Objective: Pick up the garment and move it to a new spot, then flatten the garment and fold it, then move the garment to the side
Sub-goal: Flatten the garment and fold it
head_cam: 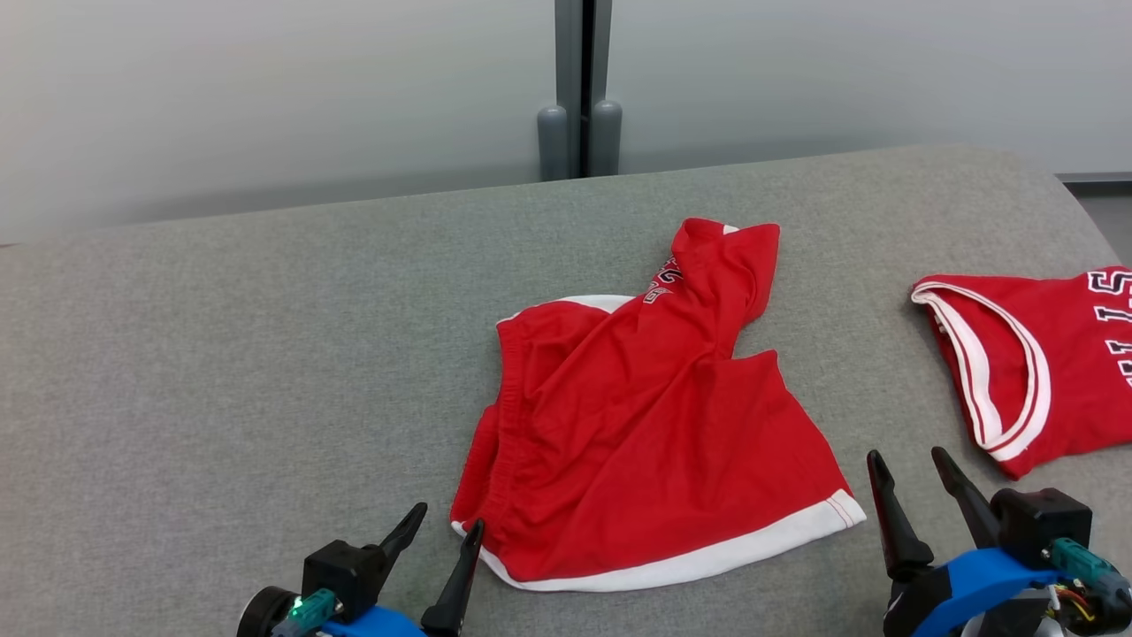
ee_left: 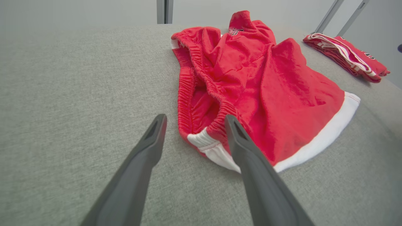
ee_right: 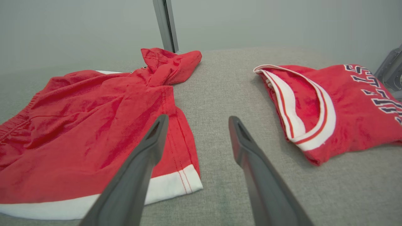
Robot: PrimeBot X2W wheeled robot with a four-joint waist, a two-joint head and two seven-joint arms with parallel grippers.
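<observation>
- Spanning the scene: grey bench (head_cam: pixel 221 372) is carrying both clothes.
- Red shorts (head_cam: pixel 637 442) are lying crumpled mid-bench, white hem facing the robot, far leg bunching up.
- Red jersey (head_cam: pixel 1044 354) is resting apart from them at the right edge.
- Left fingers (head_cam: pixel 462 571) are hovering wide open, gripping nothing, just beside the shorts' near-left corner.
- Right fingers (head_cam: pixel 889 513) are hovering wide open, empty, between shorts and jersey.
</observation>
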